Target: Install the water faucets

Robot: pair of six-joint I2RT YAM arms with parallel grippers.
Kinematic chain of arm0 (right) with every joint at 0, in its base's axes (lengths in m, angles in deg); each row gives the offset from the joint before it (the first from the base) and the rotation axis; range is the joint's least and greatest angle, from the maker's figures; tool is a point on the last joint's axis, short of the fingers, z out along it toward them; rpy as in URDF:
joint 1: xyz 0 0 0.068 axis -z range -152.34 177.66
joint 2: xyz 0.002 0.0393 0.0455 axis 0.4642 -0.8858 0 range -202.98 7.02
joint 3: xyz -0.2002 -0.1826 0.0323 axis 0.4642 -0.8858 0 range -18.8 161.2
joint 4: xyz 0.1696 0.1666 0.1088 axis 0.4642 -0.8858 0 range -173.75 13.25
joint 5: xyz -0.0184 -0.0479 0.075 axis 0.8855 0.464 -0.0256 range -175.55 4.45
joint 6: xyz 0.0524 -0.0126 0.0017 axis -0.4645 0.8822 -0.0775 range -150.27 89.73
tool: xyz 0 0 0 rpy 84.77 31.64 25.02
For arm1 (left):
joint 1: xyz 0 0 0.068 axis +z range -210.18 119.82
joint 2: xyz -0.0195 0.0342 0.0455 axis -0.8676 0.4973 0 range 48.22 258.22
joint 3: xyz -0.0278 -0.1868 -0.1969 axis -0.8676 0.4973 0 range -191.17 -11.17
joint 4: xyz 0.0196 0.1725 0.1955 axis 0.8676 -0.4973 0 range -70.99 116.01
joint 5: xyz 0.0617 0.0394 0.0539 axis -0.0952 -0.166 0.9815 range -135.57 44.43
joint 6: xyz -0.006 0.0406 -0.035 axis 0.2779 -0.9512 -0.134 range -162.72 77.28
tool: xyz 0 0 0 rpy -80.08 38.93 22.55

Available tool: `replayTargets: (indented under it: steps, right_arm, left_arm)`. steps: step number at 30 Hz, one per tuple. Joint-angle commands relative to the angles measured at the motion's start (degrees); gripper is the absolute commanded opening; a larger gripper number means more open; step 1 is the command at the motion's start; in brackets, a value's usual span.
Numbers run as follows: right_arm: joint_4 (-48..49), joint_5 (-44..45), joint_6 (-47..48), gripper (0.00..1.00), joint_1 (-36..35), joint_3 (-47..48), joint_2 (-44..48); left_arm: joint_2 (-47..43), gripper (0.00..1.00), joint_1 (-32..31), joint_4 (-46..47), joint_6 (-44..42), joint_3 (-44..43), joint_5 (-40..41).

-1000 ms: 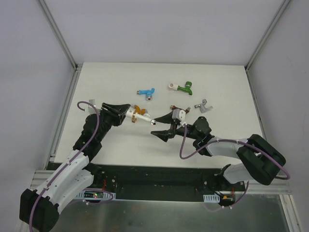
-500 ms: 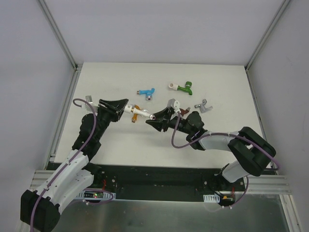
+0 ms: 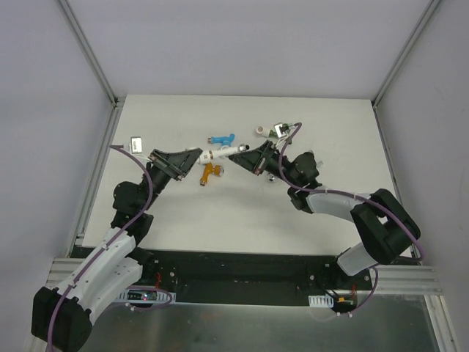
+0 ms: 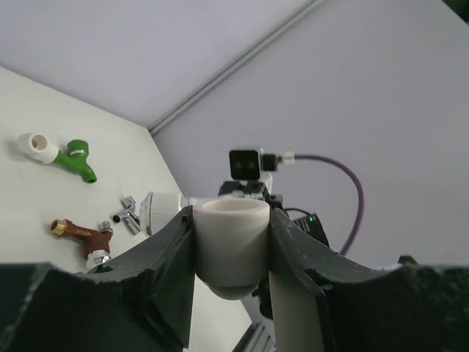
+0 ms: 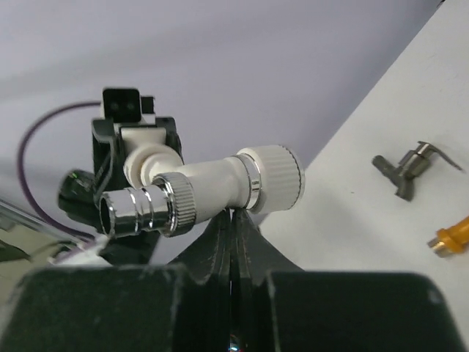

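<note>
Above the middle of the white worktop, a little toward its far edge, the left end effector is clamped on a short white cylindrical plastic fitting, one finger on each side of it. The white plastic faucet has a bent body, a ribbed white knob and a silvery threaded spout. It sticks out of that fitting toward the right arm and hangs clear of the worktop. The right end effector has its fingers pressed together with nothing between them. Their tips sit directly under the white faucet's body, next to the knob's collar, and whether they touch it cannot be told.

The orange plastic faucet lies on the worktop just on the near side of the held one, and the blue plastic faucet lies just on its far side. The green plastic faucet lies closer to the far edge, past the right end effector, with a second white round fitting on its end. The brown plastic faucet, which has a brass-coloured tip, and the small grey faucet lie close together nearer the right edge, beside the right arm's wrist.
</note>
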Motion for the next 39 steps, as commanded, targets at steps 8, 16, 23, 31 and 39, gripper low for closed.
replayTargets:
  steps: [8,16,23,31,39]
  right_arm:
    - [15.35,-4.21,-8.61,0.02,1.98,1.87,2.23]
    - [15.7,-14.23,10.64,0.29,2.69,-4.9,3.02]
    - [15.7,-15.91,20.24,0.54,3.82,-7.37,5.12]
    - [15.7,-14.93,23.93,0.65,6.02,-5.18,4.95]
    - [15.7,-18.81,25.16,0.66,6.03,-2.1,5.57]
  left_arm:
    - [-1.5,0.0,-1.66,-5.74,-0.57,0.88,1.88]
    - [-2.82,0.0,-1.58,-22.42,10.16,-3.15,9.8]
    - [-4.23,0.0,-1.49,-30.61,6.65,-8.96,7.18]
    - [-0.72,0.0,-1.49,-30.01,7.87,-12.13,-2.49]
    - [3.59,0.0,-1.49,-26.94,9.45,-14.59,-9.35]
